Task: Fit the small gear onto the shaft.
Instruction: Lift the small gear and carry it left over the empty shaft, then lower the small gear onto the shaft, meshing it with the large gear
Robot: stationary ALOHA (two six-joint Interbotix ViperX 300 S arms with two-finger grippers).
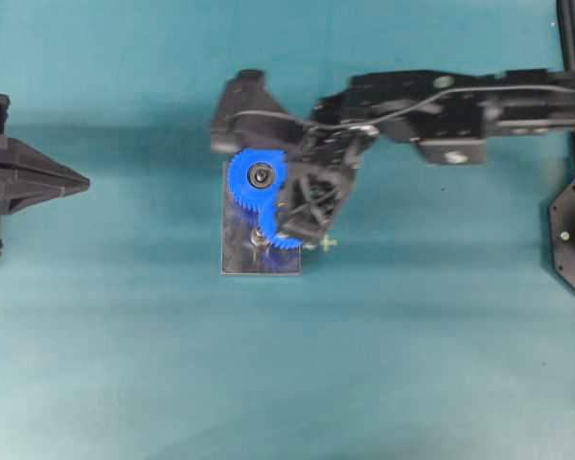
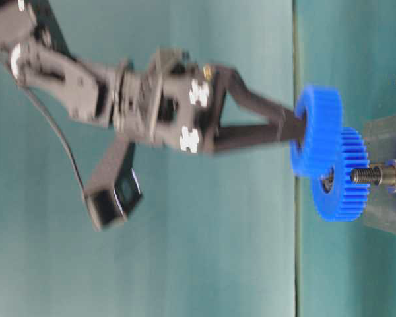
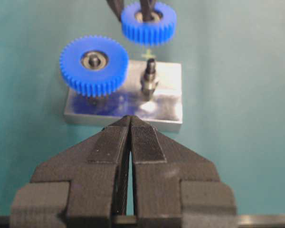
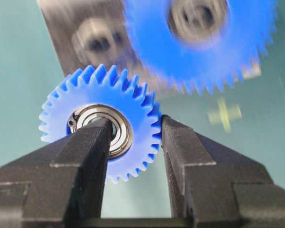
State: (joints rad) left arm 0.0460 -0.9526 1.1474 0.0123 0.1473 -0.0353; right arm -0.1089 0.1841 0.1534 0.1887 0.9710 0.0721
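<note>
While the left gripper [image 3: 129,124] rests closed and away, the right gripper [image 4: 135,137] clamps the small gear [image 4: 100,121], one finger through its hub, just above the shaft [image 3: 149,77] beside the larger gear [image 3: 94,64].

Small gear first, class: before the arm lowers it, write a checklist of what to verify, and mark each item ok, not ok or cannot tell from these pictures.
1. Small gear held by the right gripper, one jaw in the hub, one outside the teeth: ok.
2. Pin bare, nothing on it: ok.
3. Gear hole lined up over the pin: cannot tell; the views are blurred and angled.
4. Gear held level: cannot tell.
5. Large gear seated on the plate beside the pin: ok.
6. Left gripper shut and back from the plate: ok.
</note>
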